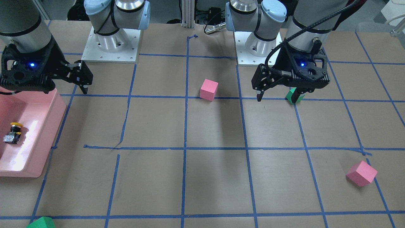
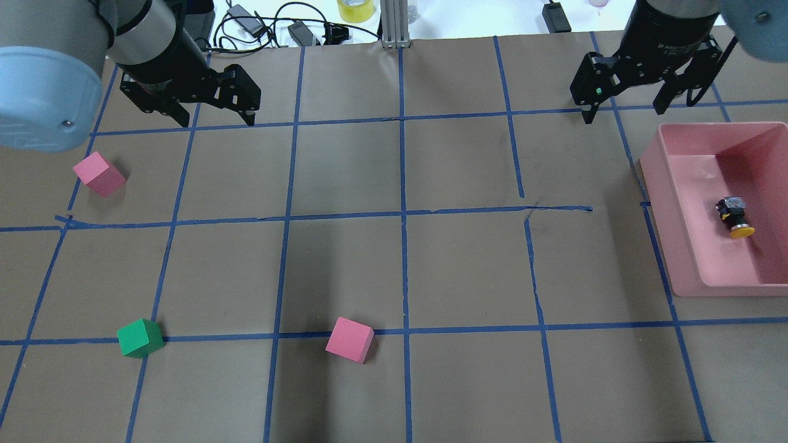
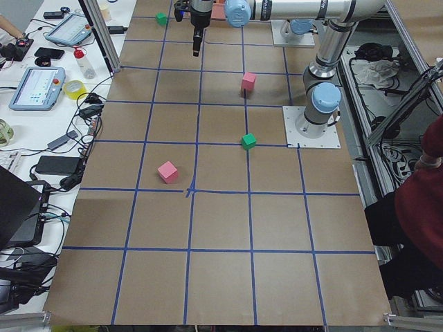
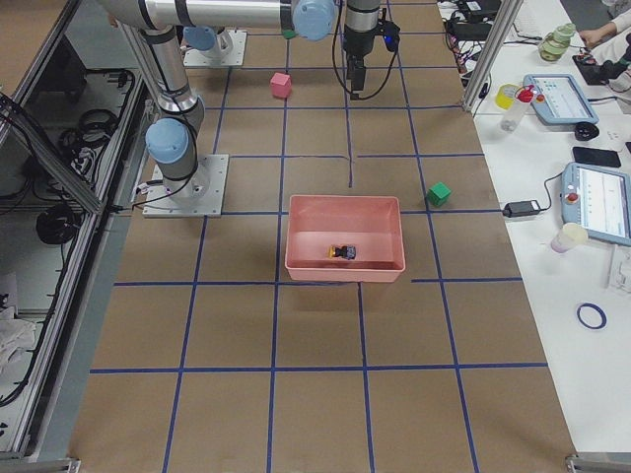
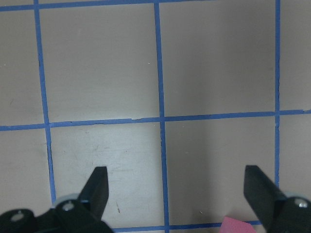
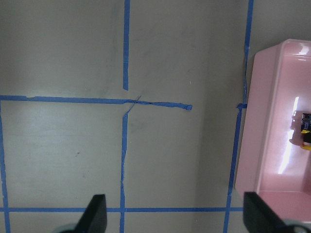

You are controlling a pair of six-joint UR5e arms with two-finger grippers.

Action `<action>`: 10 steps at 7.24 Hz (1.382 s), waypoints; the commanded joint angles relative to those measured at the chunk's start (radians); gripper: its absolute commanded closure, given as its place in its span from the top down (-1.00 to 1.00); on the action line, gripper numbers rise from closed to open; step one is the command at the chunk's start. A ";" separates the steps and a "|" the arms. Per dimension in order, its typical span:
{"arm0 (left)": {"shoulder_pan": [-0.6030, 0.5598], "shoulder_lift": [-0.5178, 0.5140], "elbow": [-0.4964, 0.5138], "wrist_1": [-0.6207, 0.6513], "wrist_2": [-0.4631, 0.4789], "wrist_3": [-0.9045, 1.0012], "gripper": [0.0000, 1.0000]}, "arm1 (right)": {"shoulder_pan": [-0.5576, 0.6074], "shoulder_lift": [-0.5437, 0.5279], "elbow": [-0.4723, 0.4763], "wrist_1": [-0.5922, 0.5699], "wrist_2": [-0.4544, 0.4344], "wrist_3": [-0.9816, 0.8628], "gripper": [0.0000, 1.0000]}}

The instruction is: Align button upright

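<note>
The button (image 2: 734, 216) lies on its side inside the pink bin (image 2: 668, 203). Its yellow cap points toward the robot's side, and its grey base block toward the far side. It also shows in the front view (image 1: 13, 133) and at the right edge of the right wrist view (image 6: 305, 131). My right gripper (image 2: 625, 112) is open and empty, and hovers beyond the bin's far left corner. My left gripper (image 2: 215, 120) is open and empty, and hovers over the far left of the table, far from the button.
Two pink cubes (image 2: 98, 174) (image 2: 349, 339) and a green cube (image 2: 140, 338) lie on the left half of the table. Another green cube (image 1: 41, 223) sits at the operators' edge. Blue tape lines grid the brown table top.
</note>
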 commanded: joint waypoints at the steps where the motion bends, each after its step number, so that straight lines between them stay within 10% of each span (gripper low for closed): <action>1: 0.000 0.000 0.001 0.001 0.000 0.001 1.00 | 0.000 0.000 0.003 0.005 0.000 -0.001 1.00; 10: 0.002 0.000 -0.001 0.000 -0.001 0.001 1.00 | -0.006 0.009 0.019 -0.008 -0.007 -0.001 1.00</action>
